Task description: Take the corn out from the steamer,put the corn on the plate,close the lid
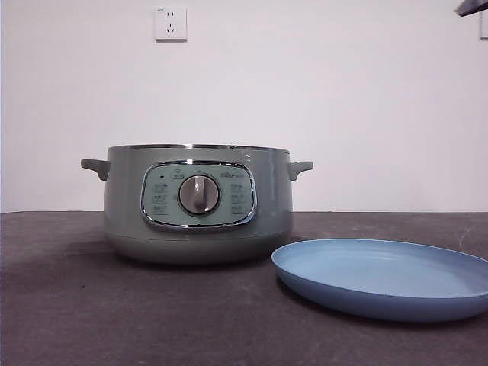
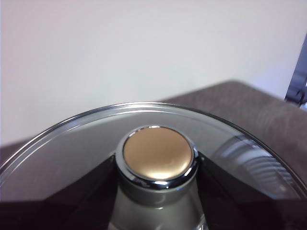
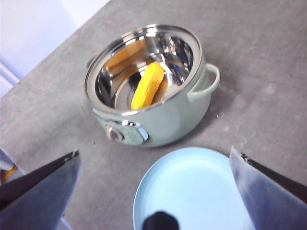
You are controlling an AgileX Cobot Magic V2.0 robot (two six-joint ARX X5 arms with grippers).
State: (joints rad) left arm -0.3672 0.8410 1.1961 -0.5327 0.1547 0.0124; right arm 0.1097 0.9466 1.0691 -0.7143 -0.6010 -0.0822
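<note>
The sage-green steamer (image 1: pixel 198 204) stands uncovered on the dark table, its dial facing the front camera. From above, the yellow corn (image 3: pixel 147 86) lies inside the shiny steamer (image 3: pixel 158 122) bowl. The light-blue plate (image 1: pixel 385 276) lies empty to the steamer's right, close by, and the plate (image 3: pixel 192 191) also shows beneath my right gripper (image 3: pixel 154 152). That gripper hovers high above both, open and empty. My left gripper (image 2: pixel 157 165) is shut on the knob (image 2: pixel 157 154) of the glass lid (image 2: pixel 72 143), holding it in the air away from the steamer; the lid is out of the front view.
A dark arm tip (image 1: pixel 473 6) shows at the top right corner of the front view. A white wall with a socket (image 1: pixel 170 23) stands behind the table. Grey tabletop (image 3: pixel 249 62) surrounds the steamer and plate.
</note>
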